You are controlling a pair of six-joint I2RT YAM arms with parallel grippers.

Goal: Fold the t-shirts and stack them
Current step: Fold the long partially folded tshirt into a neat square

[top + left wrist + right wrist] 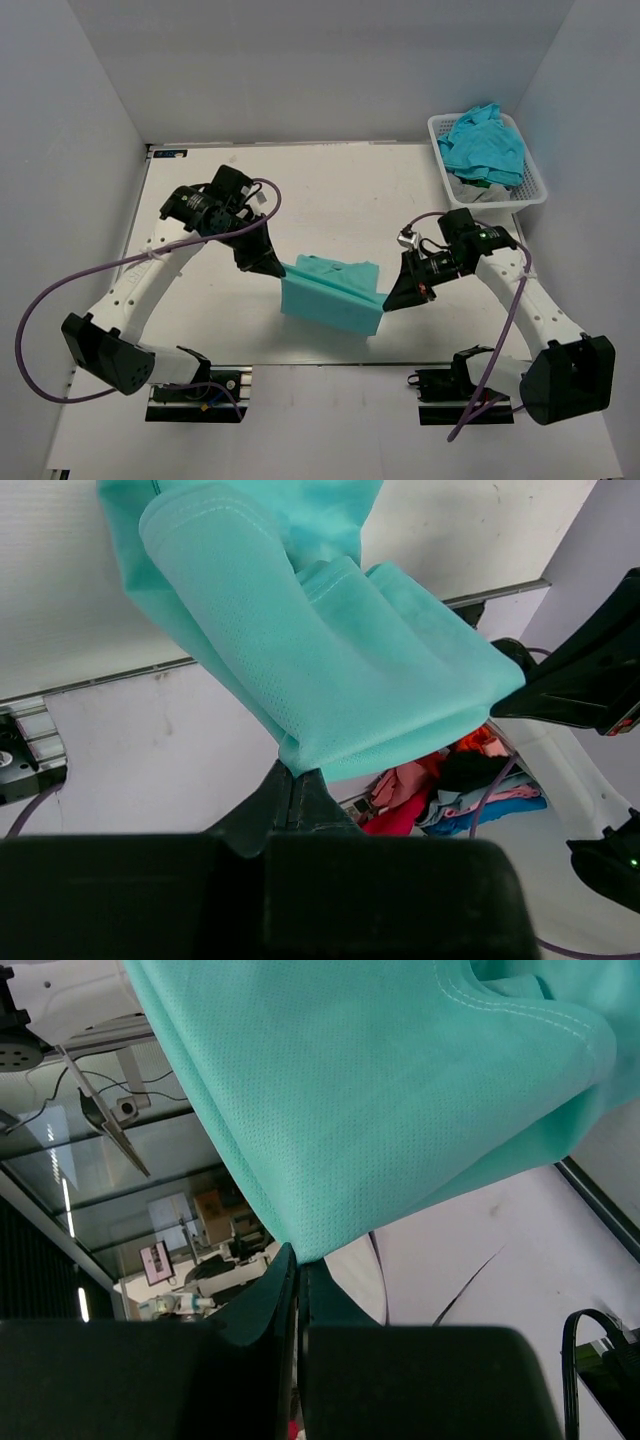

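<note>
A teal t-shirt, partly folded, hangs stretched between my two grippers above the middle of the table. My left gripper is shut on its left corner; the left wrist view shows the cloth draping from the closed fingertips. My right gripper is shut on its right corner; the right wrist view shows the fabric hanging from the closed fingertips. More teal t-shirts lie crumpled in the white mesh basket at the back right.
The white table spreads behind the held shirt. The grey walls enclose the left, back and right. The arm bases stand at the near edge, with purple cables looping beside each arm.
</note>
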